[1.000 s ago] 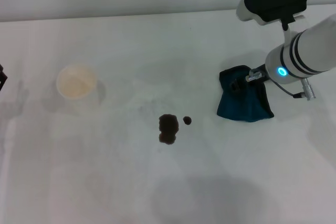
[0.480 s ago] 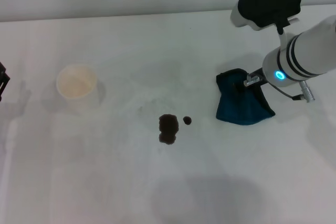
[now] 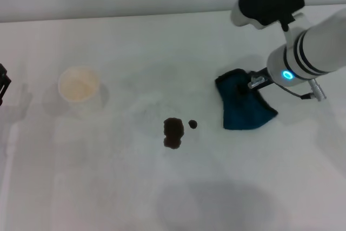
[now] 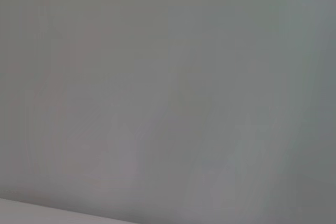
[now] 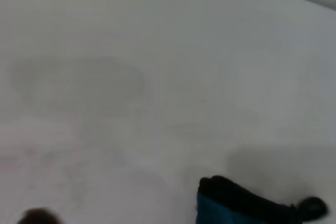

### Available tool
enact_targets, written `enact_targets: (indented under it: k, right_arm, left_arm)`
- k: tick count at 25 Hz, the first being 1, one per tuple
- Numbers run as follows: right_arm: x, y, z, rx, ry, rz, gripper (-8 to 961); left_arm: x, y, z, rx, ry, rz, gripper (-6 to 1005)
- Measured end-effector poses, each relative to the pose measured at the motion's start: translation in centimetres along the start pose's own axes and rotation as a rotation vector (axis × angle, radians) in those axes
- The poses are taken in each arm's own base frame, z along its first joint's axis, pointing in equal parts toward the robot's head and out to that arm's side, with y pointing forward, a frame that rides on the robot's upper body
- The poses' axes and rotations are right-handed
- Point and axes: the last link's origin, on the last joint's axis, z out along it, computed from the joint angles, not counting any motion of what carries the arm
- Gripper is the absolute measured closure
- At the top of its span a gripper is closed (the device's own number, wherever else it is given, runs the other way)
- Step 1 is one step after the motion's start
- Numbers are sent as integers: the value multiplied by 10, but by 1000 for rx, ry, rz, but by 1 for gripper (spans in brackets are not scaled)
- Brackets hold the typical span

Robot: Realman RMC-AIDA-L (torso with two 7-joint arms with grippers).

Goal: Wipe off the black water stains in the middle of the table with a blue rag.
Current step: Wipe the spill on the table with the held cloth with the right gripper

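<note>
My right gripper sits over the right half of the table, with its tip pressed into the far edge of the blue rag. The cloth bunches up at that tip and hangs down from it to the tabletop, so I seem to have it pinched there. The black water stains lie in the middle of the table, to the left of the rag and a little nearer, apart from it. A white paper cup stands far off to the left. My left gripper waits at the table's left edge.
</note>
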Motion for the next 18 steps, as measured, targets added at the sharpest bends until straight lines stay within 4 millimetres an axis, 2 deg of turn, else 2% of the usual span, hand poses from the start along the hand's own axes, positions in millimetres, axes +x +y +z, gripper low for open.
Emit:
enact_targets:
  k: [4, 5, 6, 9, 14, 18]
  right_arm:
    - [-8, 12, -17, -44, -17, -81, 880]
    - [-10, 21, -22, -87, -28, -124, 880]
    - [-10, 21, -22, -87, -28, -124, 880]
    - [-9, 41, -25, -184, -35, -201, 881]
    - [5, 78, -14, -332, -20, -275, 881]
    - [14, 100, 11, -390, -84, -303, 881]
  left_arm:
    - [0, 0, 0, 1, 1, -1, 107]
    - [1, 0, 0, 3, 6, -3, 108]
    - [1, 0, 0, 3, 6, -3, 108]
    - [1, 1, 2, 3, 7, -4, 108]
    - [5, 6, 8, -17, 14, -1, 108]
    - [7, 10, 12, -28, 20, -2, 108]
